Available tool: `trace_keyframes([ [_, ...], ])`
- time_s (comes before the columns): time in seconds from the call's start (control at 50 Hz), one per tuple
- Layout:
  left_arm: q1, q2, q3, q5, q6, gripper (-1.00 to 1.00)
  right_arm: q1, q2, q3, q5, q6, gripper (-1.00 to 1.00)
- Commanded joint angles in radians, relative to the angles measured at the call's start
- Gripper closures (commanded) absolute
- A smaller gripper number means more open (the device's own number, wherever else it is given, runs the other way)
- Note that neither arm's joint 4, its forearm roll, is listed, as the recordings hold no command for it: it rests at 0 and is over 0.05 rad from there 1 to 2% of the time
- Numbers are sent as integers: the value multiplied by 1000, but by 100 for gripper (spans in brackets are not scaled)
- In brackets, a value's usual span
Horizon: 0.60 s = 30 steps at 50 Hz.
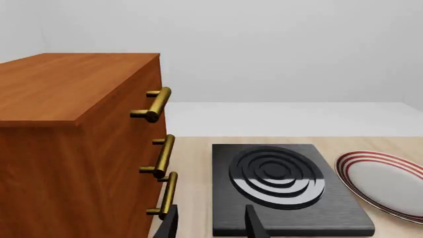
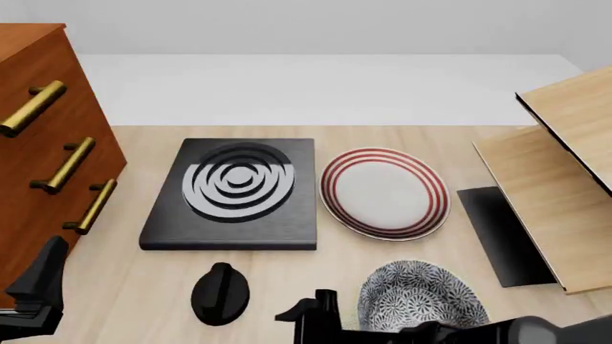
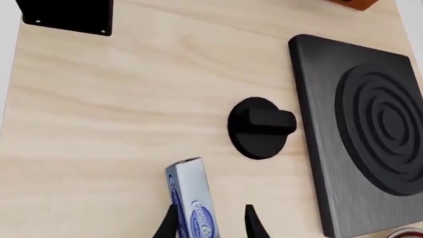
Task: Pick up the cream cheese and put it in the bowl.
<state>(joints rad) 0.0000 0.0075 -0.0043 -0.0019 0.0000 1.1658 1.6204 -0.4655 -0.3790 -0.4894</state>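
The cream cheese (image 3: pixel 192 206), a silvery carton with blue oval logos, lies on the wooden table in the right wrist view. My right gripper (image 3: pixel 210 220) is open and straddles it, one finger (image 3: pixel 170 223) against its side and the other finger a little apart from it. From the front, the right gripper (image 2: pixel 311 317) is at the bottom edge, just left of the speckled bowl (image 2: pixel 421 297), and the carton is hidden. My left gripper (image 1: pixel 211 220) is open and empty, low at the front view's left (image 2: pixel 34 290) beside the cabinet.
A wooden drawer cabinet (image 2: pixel 39 143) with brass handles stands at the left. A black stove slab (image 2: pixel 234 193) with its knob (image 2: pixel 220 292) sits mid-table, and a red-ringed white plate (image 2: pixel 385 192) is right of it. A light wooden structure (image 2: pixel 564 179) and black mat (image 2: pixel 502 229) are at the right.
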Motion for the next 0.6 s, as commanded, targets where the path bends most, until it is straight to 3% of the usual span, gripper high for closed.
trace_keyframes([
  [0.02, 0, 0, 0, 0, 0, -100, 11, 68, -24, -26, 20, -100],
  [0.44, 0, 0, 0, 0, 0, -100, 19, 132, -24, -68, 46, -100],
  [0.46, 0, 0, 0, 0, 0, -100, 17, 131, -24, -68, 44, 100],
  [0.6, 0, 0, 0, 0, 0, -100, 15, 121, -19, -67, 38, 100],
])
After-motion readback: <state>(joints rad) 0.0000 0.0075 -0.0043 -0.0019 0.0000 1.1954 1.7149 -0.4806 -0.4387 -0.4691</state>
